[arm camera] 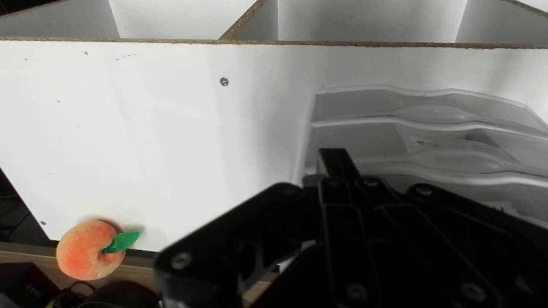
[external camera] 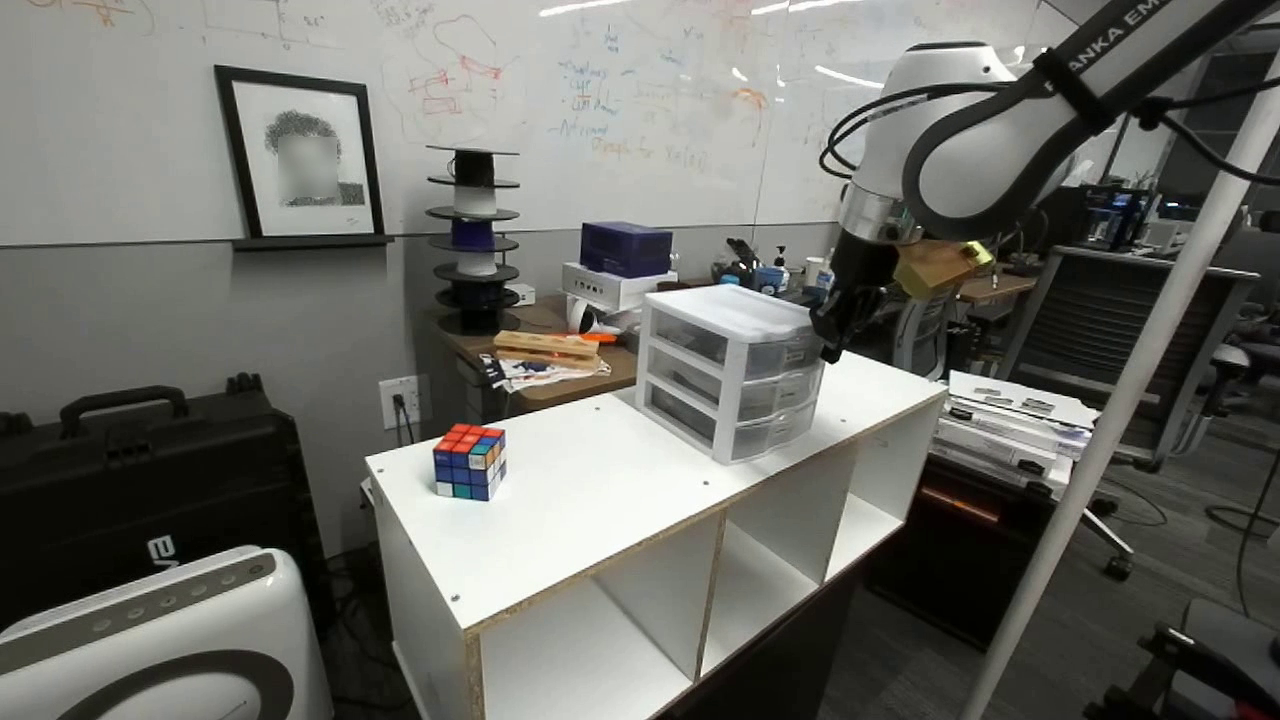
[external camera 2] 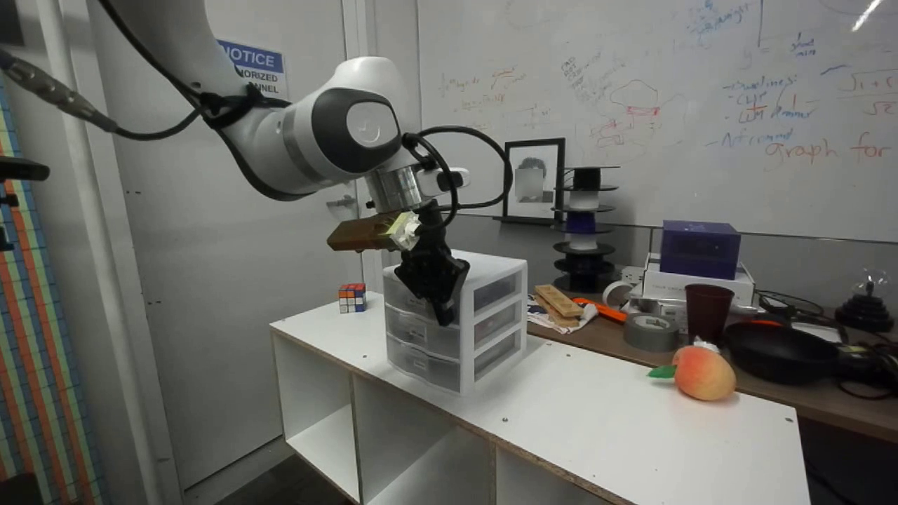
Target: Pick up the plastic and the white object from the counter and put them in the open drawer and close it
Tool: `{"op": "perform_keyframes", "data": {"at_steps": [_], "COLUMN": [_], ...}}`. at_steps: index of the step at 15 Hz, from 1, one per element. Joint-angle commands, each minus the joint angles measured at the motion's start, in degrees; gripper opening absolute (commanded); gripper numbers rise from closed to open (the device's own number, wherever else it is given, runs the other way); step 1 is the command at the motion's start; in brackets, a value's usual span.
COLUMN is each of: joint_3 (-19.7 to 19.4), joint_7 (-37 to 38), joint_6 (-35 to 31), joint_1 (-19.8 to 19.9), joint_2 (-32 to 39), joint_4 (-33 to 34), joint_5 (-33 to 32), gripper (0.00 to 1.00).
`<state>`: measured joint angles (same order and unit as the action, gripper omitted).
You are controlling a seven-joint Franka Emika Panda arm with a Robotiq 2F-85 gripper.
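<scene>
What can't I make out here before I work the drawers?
Top drawer: in an exterior view, the gripper hides part of its front.
Drawer unit: in the wrist view, the gripper covers part and the right edge cuts it off.
Inside it: too hazy through its walls to identify anything, in both exterior views.
Rubik's cube: not in the wrist view, likely past its right edge.
</scene>
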<state>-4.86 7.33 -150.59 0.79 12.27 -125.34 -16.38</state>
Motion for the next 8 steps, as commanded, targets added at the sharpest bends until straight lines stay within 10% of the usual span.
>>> {"op": "perform_keyframes", "data": {"at_steps": [1,8], "joint_3": [0.8,2.9], "joint_7": [-1.5,0.4], "joint_6": [-0.2,26.9], "joint_1": [-0.4,-2.4], "joint_2": [-0.2,-16.4], "joint_4": [1.4,-5.0], "joint_5": [1.7,0.3], "gripper": [0.00,0.00]}}
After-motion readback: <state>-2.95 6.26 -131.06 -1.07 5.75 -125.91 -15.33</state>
